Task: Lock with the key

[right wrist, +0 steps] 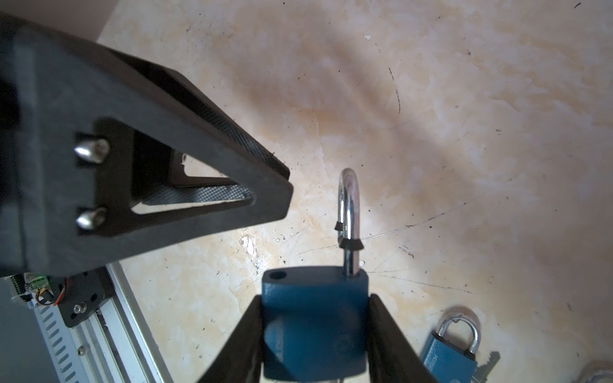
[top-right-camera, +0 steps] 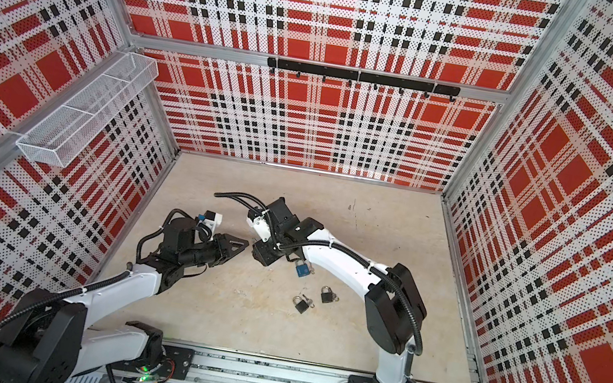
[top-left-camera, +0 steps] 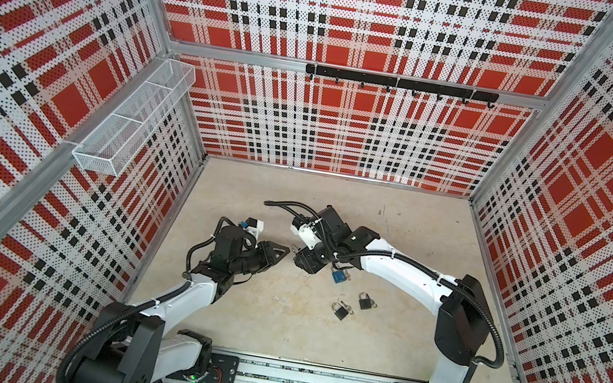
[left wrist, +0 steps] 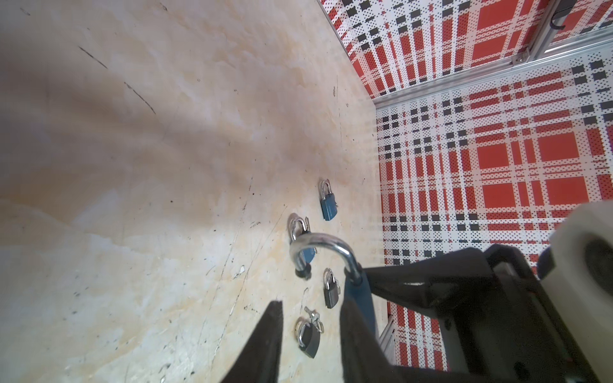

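Note:
My right gripper (right wrist: 315, 298) is shut on the body of a blue padlock (right wrist: 315, 331), held above the floor. Its silver shackle (right wrist: 349, 205) is raised out of the body and swung aside, leaving one hole bare. The left gripper (left wrist: 311, 303) stands open with nothing between its fingers, close beside that shackle (left wrist: 321, 252). In both top views the two grippers (top-left-camera: 284, 251) (top-right-camera: 261, 252) meet tip to tip mid-floor. A key (right wrist: 487, 361) lies by a second blue padlock (right wrist: 451, 351) on the floor. The held padlock's underside is hidden.
On the floor lie a blue padlock (top-left-camera: 339, 276) and two black padlocks (top-left-camera: 365, 301) (top-left-camera: 340, 311), one with a key (left wrist: 313, 316) on a ring. A further blue padlock (left wrist: 327, 202) lies beyond. Plaid walls enclose the floor; the arms' rail (top-left-camera: 306, 382) runs along the front.

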Motion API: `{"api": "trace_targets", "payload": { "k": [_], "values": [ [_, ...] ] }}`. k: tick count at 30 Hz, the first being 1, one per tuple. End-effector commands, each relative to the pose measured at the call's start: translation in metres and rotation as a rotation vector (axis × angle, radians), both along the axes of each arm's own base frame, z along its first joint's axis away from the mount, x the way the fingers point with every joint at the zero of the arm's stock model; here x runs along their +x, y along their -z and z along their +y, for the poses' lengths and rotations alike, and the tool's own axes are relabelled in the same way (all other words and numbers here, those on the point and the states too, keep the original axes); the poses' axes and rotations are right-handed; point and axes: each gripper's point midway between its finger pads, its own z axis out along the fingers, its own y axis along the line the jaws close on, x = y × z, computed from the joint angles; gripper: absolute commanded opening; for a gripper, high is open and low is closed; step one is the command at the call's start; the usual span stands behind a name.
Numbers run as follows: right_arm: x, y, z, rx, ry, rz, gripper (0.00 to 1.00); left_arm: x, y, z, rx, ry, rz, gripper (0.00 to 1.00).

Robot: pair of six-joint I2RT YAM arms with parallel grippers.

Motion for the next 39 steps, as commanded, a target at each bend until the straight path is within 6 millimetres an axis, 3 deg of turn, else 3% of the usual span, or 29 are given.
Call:
{"api": "trace_targets", "payload": {
  "k": [1, 13, 27, 39],
  "values": [
    [0.004, -0.054, 0.012, 0.131, -0.014, -0.074, 0.29, -0.001, -0.001, 0.000, 0.004, -0.014, -0.016, 0.33],
    [0.002, -0.066, 0.012, 0.157, -0.015, -0.076, 0.29, 0.006, 0.009, -0.010, 0.043, -0.009, 0.007, 0.32],
    [0.001, -0.065, 0.014, 0.163, -0.015, -0.071, 0.28, 0.013, -0.015, -0.017, -0.001, -0.010, -0.050, 0.32],
    [0.001, -0.070, 0.017, 0.189, -0.013, -0.065, 0.28, 0.021, -0.017, -0.021, -0.032, -0.033, -0.056, 0.32]
  ]
}}
